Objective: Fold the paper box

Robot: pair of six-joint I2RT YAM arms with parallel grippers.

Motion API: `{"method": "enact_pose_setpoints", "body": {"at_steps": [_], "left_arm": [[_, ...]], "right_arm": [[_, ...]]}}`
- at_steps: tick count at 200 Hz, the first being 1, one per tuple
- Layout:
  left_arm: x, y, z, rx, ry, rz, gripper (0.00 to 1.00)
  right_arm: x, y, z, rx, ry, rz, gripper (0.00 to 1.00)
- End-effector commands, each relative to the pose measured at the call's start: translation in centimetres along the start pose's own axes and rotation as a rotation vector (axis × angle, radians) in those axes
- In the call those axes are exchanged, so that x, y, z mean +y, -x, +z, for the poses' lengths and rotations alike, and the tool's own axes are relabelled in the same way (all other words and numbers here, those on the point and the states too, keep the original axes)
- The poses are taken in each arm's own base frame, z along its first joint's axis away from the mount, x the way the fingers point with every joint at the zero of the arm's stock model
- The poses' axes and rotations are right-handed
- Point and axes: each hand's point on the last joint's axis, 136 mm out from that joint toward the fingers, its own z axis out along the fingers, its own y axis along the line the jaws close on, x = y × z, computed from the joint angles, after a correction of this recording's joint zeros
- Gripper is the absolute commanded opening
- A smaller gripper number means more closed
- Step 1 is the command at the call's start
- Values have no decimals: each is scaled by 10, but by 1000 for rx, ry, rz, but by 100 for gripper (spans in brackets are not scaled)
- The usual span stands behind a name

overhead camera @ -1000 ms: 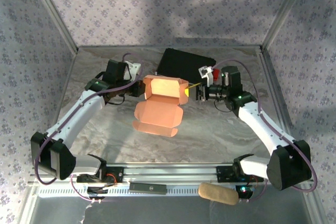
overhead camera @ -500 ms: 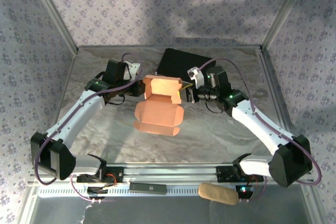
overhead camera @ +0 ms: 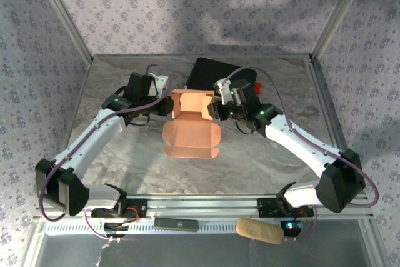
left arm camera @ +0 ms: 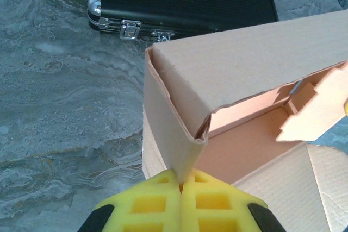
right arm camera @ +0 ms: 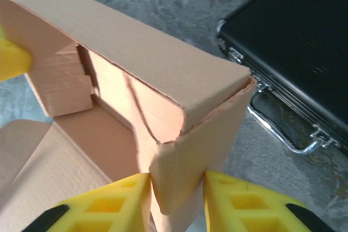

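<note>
The salmon-orange paper box (overhead camera: 190, 122) stands half-formed at mid-table, its back wall upright and its lid flap lying flat toward me. My left gripper (overhead camera: 167, 105) is shut on the box's left end wall; in the left wrist view the yellow fingers (left arm camera: 147, 205) pinch that wall's lower corner (left arm camera: 182, 156). My right gripper (overhead camera: 216, 109) is at the box's right end. In the right wrist view its gripper (right arm camera: 176, 183) has the end flap (right arm camera: 190, 156) between its still-open yellow pads, not yet pinched.
A black hard case (overhead camera: 220, 74) with metal latches lies right behind the box, close to the right gripper (right arm camera: 293, 42). A tan padded piece (overhead camera: 259, 230) and a black bar (overhead camera: 176, 222) lie on the front rail. Patterned walls enclose the marbled table (overhead camera: 262, 161).
The right arm swung left from beside the box onto its right end, and its jaws narrowed round the end flap. The box shifted slightly. The left gripper kept its hold.
</note>
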Motion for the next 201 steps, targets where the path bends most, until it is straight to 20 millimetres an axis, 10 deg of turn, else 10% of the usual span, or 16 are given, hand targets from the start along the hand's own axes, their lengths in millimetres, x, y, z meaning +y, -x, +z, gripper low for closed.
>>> {"method": "enact_pose_setpoints", "body": {"at_steps": [1,103,159,201], "left_arm": [[-17,5,-7,-34,-54,21,0],[-20,4,-2,-30,-51,27,0],[-17,3,2,-29,-30,18,0],[-18,2,2,-31,-33,19,0]], "right_arm": [[0,10,1,-16,-86,-8,28],[-9,9,21,18,-422,51,0],[-8,-2,21,86,-668,3,0],[9,0,33,70,-544,20,1]]}}
